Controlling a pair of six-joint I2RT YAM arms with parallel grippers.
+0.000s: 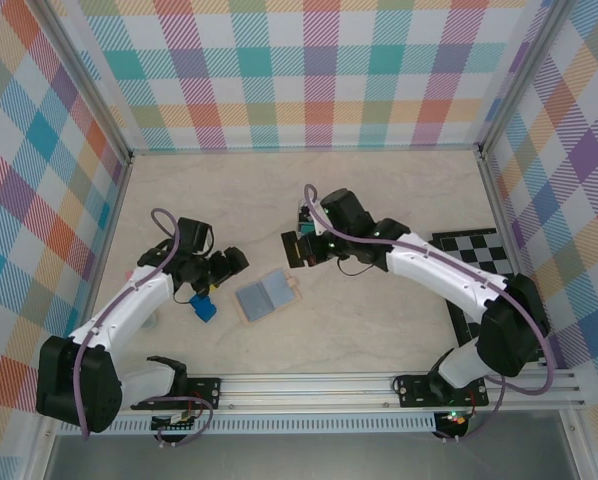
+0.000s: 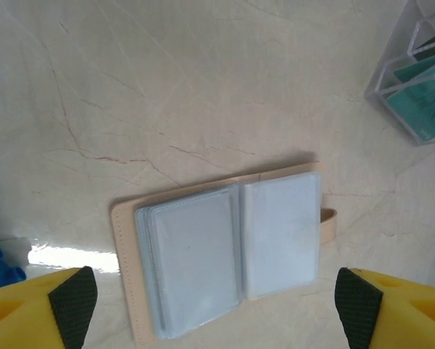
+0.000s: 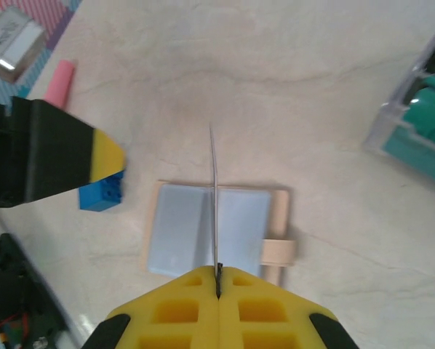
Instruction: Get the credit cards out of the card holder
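Table [image 1: 379, 190]: checkered mat [image 1: 474, 250] at its 3 o'clock edge. L gripper [image 2: 216, 302] sits at 10 o'clock of the card holder [image 1: 267, 296], jaws spread wide, nothing btwn them. R gripper [image 3: 219, 273] at holder's 1 o'clock, jaws pinching a thin credit card [image 3: 214, 182] that we see edge-on. Holder lies open & flat nr table centre, blue-grey sleeves up. Clear box [image 2: 392, 80] w/ teal cards [image 2: 425, 109] at holder's 1 o'clock. Blue block [image 1: 205, 306] at holder's 9 o'clock.

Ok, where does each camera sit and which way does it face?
Top external: above and behind the robot, facing down; left arm and right arm show.
Left wrist: on left arm, facing down at card holder; open left tool, fingers at bottom corners.
Right wrist: on right arm, facing down; right tool shut on a credit card.
All share the card holder.
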